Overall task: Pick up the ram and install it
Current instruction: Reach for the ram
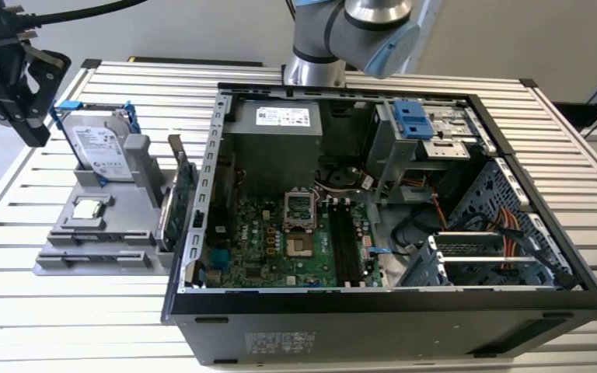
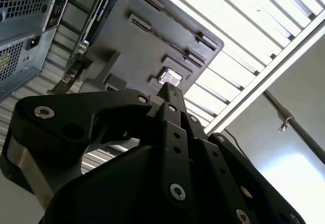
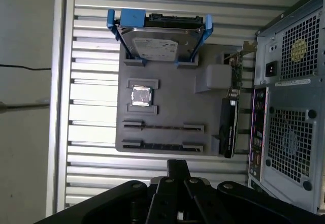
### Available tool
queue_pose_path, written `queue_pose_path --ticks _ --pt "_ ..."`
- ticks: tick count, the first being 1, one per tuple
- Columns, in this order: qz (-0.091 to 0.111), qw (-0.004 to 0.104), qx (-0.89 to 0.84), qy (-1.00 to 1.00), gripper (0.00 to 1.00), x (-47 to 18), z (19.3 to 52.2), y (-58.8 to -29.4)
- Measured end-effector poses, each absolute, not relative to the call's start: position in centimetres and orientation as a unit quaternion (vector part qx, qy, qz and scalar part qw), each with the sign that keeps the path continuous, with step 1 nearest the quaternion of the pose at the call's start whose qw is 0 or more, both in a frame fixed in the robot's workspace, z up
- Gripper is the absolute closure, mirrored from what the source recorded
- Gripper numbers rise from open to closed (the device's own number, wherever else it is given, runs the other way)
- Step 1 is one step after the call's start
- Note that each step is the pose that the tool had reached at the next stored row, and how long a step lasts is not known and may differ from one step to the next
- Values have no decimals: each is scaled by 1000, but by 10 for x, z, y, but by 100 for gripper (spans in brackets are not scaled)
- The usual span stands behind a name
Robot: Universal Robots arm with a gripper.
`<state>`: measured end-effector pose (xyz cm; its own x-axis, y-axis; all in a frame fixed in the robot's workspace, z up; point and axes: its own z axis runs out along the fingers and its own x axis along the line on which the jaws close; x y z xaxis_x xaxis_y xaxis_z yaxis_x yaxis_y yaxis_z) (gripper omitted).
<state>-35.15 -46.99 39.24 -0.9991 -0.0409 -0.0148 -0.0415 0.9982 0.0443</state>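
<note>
Gripper: the gripper (image 3: 177, 165) hangs above the parts tray, with its black fingers pressed together at the tips.
Tray: a grey moulded tray (image 3: 172, 104) lies flat on the table below the jaws and apart from them.
Long slots: two narrow slots (image 3: 162, 127) run side by side across the tray, closest to the line of the jaws. Each shows a thin dark strip along its length.
Ram: I cannot tell whether either dark strip is the ram or just an empty groove.
Chip pocket: one step farther from the jaws, a square silver chip (image 3: 141, 96) sits flat in its own small recess.
Drive cradle: at the tray end farthest from the jaws, a silver hard drive (image 3: 158, 45) with blue rails (image 3: 133, 19) leans upright in its holder.
Card holder: a green card (image 1: 177, 203) stands on edge along the tray's side, away from the jaws and next to the computer.
Computer case: a black computer case (image 1: 382, 315) lies with its open side up beyond the card, well apart from the jaws.
Inside the case: a green motherboard (image 1: 277, 252) lies on the floor, with long black slots (image 1: 340, 245) beside a square socket (image 1: 301, 208). A grey power box (image 1: 273, 148) sits at the far end. There is also a metal cage with blue tabs (image 1: 410, 118), and orange and red cables (image 1: 485, 225).
Table: a slatted metal table (image 1: 91, 326) carries both the tray and the case.
</note>
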Motion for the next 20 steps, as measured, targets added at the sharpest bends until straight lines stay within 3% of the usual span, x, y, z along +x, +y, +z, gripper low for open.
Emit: queue_pose_path --ticks 20 --pt "22 7 -37 999 100 -352 392 -470"
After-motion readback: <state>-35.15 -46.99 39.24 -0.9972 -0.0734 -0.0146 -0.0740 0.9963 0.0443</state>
